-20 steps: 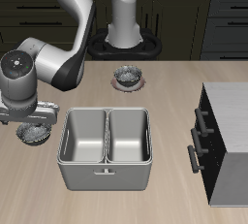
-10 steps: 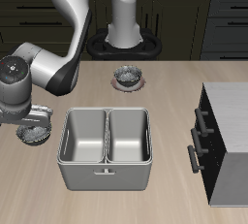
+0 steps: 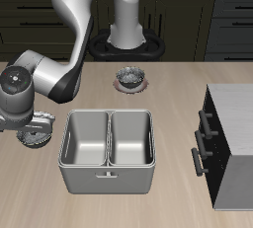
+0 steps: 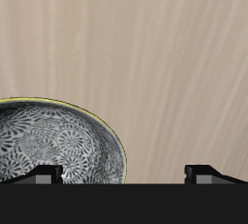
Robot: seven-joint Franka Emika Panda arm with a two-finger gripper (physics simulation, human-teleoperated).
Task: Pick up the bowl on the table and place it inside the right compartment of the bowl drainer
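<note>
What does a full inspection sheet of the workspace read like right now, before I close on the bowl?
Surface: wooden table, bare around the things.
Job's things: bowl on the table beside the bowl drainer; both wells hold nothing, right compartment included.
Clutter: darker speckled bowl farther back; dark cabinet at the table's edge.
Gripper: gripper low over the bowl, fingers apart, one inside the rim, one outside.
Cables: nothing seen.
Surroundings: dark drawer fronts behind the table.
</note>
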